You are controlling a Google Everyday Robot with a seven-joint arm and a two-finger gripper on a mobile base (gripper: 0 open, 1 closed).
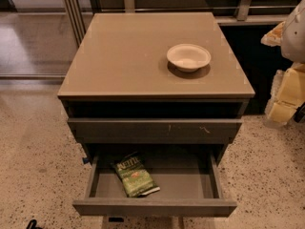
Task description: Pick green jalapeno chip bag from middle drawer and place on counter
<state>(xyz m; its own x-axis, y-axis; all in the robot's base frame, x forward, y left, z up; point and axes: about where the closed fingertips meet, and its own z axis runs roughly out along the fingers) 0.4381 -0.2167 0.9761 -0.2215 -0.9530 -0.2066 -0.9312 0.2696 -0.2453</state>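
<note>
Camera view: green jalapeno chip bag [135, 176] lies flat in the open middle drawer [155, 207], likely light, crinkly, slippery, best pinched mid-body; my end effector [288, 97] hangs far right, open and empty.

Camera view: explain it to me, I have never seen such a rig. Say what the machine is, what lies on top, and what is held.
The picture looks down at the front of a grey drawer cabinet; where the camera sits cannot be told. The machine is a wheeled robot with one arm: the pale shapes at the right edge, where its gripper hangs beside the cabinet. On the counter stands a white bowl. The middle drawer is pulled out, and the green jalapeno chip bag lies in its left half, untouched, so not held.
</note>
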